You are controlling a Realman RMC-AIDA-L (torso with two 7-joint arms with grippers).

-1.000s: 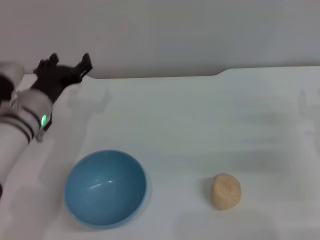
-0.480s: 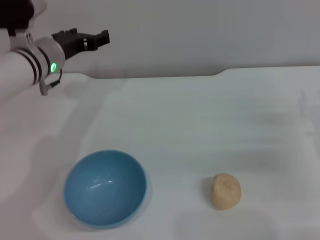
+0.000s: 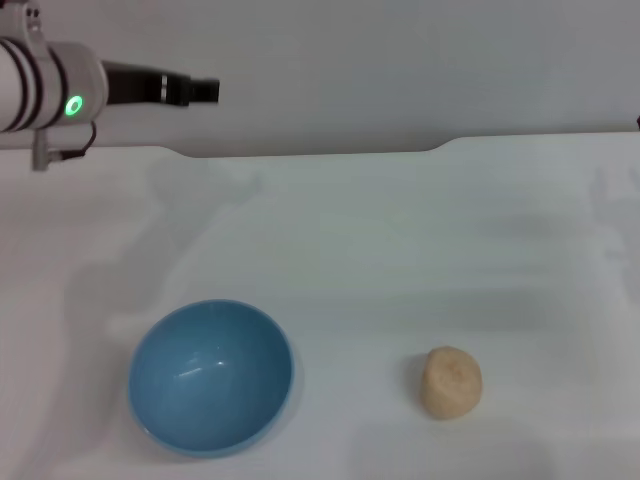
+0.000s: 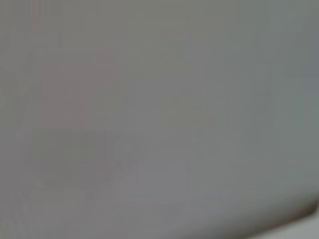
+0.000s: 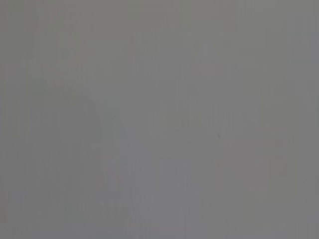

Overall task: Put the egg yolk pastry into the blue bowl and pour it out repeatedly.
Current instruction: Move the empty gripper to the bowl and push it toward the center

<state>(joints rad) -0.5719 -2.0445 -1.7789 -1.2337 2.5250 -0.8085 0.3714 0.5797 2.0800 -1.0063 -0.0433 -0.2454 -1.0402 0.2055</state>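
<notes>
On the white table [image 3: 400,230] we see the blue bowl [image 3: 211,376] standing upright at the near left, its glossy inside facing up with nothing in it. The egg yolk pastry [image 3: 451,381] lies on the table at the near right, well apart from the bowl, resting on the bare surface with a soft shadow under it. It is a small tan ball, much smaller than the bowl, and nothing touches it. Our left gripper [image 3: 205,89] is raised at the far left, held above the far edge of the table and pointing toward the right, level with the pale wall [image 3: 400,60] behind. Its white forearm carries dark bands and a lit green ring, and the dark fingers run out beyond it side-on, so we cannot tell whether the jaws are spread or pressed together. It holds nothing that we can see and is well apart from both the bowl and the pastry. Our right gripper does not show in the head view. The left wrist view gives only a plain grey field with a paler strip at one corner, and the right wrist view gives only a plain grey field, so neither adds anything about the fingers.
</notes>
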